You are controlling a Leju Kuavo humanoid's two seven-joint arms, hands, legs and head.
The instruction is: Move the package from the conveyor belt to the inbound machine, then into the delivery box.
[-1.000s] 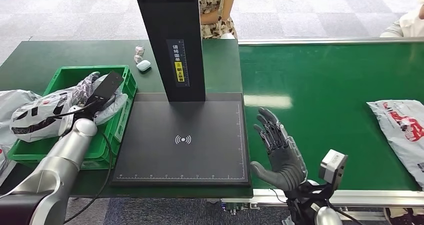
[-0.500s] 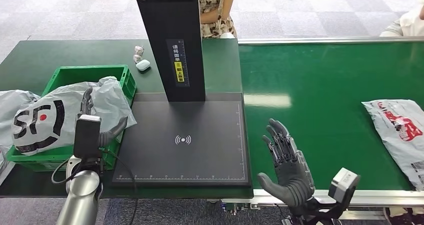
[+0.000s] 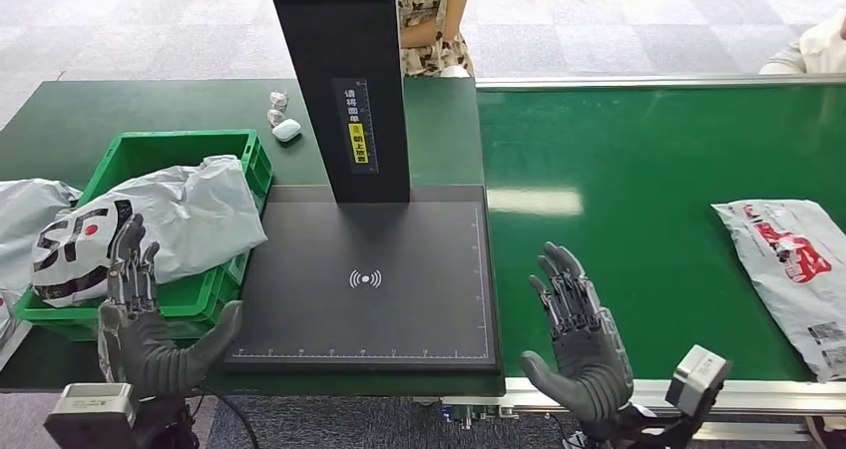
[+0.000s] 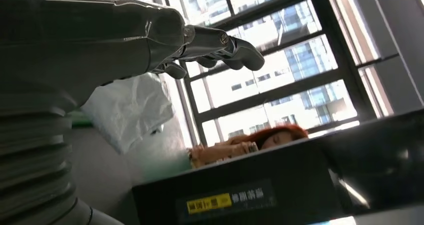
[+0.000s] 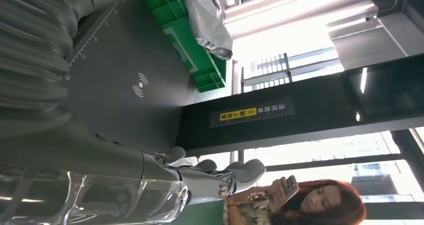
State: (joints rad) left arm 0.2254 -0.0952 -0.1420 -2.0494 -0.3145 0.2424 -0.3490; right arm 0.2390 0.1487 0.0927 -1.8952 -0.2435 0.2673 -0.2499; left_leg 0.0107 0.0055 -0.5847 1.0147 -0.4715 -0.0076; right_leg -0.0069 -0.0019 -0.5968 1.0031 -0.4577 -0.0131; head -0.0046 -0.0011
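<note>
Left hand (image 3: 140, 319) raised, palm inward, fingers spread, holding nothing. Just ahead of it: grey package (image 3: 170, 224) lying in green delivery box (image 3: 224, 150), draped over right rim. Right hand (image 3: 579, 334) likewise open, empty, over conveyor belt (image 3: 638, 150) edge. Between hands: inbound machine (image 3: 364, 279) pad w/ black column. Well right of right hand: 2nd package (image 3: 793, 269) on belt.

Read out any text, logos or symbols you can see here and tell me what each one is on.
Black-and-red logo, possibly "SF", on the grey package in the green crate: partly folded, unsure.
White wireless-signal symbol on the black scanner pad.
Ruler tick marks along the pad's edges: numbers too small to read.
Vertical Chinese characters, white over a yellow label, on the black column: too small to read.
Red print on the grey package on the conveyor belt: unreadable.
</note>
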